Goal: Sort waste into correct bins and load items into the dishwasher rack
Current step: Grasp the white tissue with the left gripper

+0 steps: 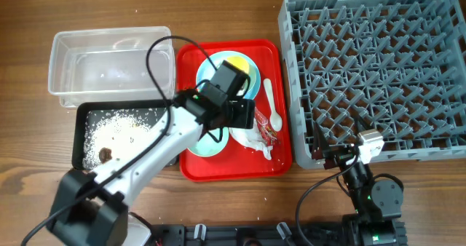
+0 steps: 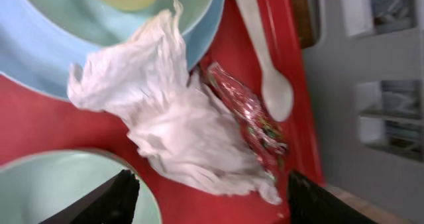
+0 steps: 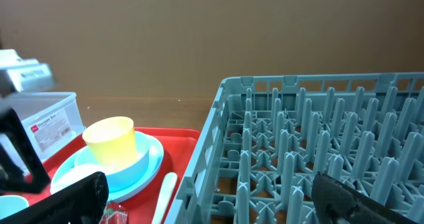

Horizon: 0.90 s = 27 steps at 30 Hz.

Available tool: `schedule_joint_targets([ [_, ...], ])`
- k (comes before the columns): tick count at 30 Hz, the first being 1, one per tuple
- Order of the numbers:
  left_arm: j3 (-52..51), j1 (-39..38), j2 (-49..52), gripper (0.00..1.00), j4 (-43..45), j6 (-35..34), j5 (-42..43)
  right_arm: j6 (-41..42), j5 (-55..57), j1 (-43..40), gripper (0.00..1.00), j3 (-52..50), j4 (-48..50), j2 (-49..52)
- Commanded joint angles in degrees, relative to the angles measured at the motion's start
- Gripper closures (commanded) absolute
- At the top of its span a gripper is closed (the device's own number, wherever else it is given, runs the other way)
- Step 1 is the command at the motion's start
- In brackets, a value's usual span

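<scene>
On the red tray point(image 1: 218, 166), a crumpled white tissue point(image 1: 253, 139) lies beside a red snack wrapper point(image 1: 265, 127) and a white spoon point(image 1: 271, 104). My left gripper point(image 1: 244, 116) is open just above the tissue point(image 2: 179, 124), with the wrapper point(image 2: 255, 114) and spoon point(image 2: 265, 58) to its right; its fingers point(image 2: 212, 197) hold nothing. A yellow cup point(image 1: 237, 65) stands in a light blue bowl on the plate. A pale green bowl point(image 1: 206, 142) sits at the tray's front left. My right gripper point(image 3: 212, 197) is open and empty at the grey rack's point(image 1: 371, 71) front left corner.
The clear tub point(image 1: 109, 60) stands at the back left. In front of it the black tray point(image 1: 120, 133) holds white grains and a dark food bit point(image 1: 106, 155). The rack's wall point(image 3: 205, 164) rises right beside the red tray.
</scene>
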Motion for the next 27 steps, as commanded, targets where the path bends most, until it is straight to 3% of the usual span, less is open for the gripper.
schedule_joint_targets([
  [1, 0.22, -1.97, 2.78, 0.26, 1.79, 9.62, -6.36, -0.24, -0.26, -0.07, 0.00, -0.04, 0.24, -0.15],
  [7, 0.22, -6.58, 8.74, 0.25, 7.91, 14.60, -11.74, -0.22, -0.26, -0.07, 0.00, -0.04, 0.24, -0.15],
  [12, 0.22, -7.54, 11.06, 0.23, 6.40, 15.02, -18.16, -0.26, -0.26, -0.07, 0.00, -0.04, 0.24, -0.15],
  [17, 0.22, -6.43, 11.04, 0.20, 6.19, 15.15, -18.25, -0.24, -0.26, -0.07, 0.00, -0.04, 0.24, -0.15],
  [23, 0.11, -6.38, 11.28, 0.18, 4.11, 25.35, -12.24, -0.24, -0.26, -0.07, 0.00, -0.04, 0.24, -0.15],
  [27, 0.11, -6.32, 13.11, 0.15, 3.87, 25.46, -12.24, -0.24, -0.26, -0.07, 0.00, -0.04, 0.24, -0.15],
])
